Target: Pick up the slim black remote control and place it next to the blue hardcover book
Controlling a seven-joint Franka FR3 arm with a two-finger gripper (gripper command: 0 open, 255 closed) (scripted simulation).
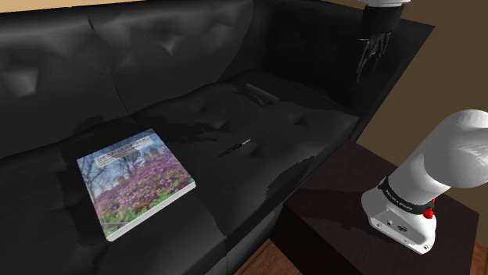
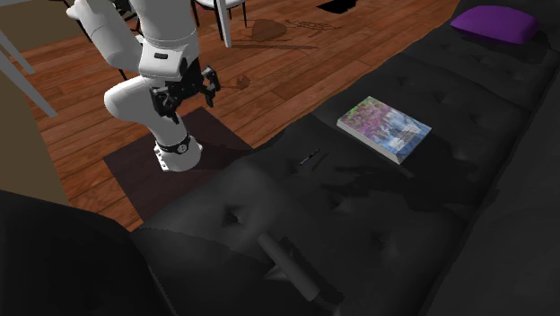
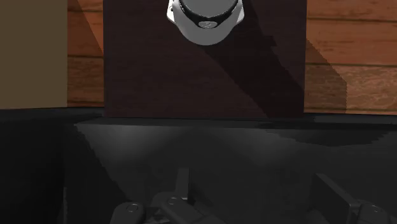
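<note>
A slim black remote [image 1: 258,92] lies on the black sofa's seat near the armrest end, seen too in the second exterior view [image 2: 289,267]. The book [image 1: 137,183], its cover a photo of pink blossoms under blue sky, lies flat further along the seat [image 2: 384,128]. My gripper [image 1: 373,56] hangs open and empty above the sofa's seat, well apart from the remote [image 2: 184,90]. In the wrist view its fingers [image 3: 182,184] stand apart over the dark sofa, gripper [image 3: 254,200].
A small dark pen-like object [image 1: 235,146] lies on the seat between remote and book. A purple cushion [image 2: 495,24] sits at the sofa's far end. My stand [image 1: 344,211] is beside the armrest, on a wooden floor [image 2: 269,72].
</note>
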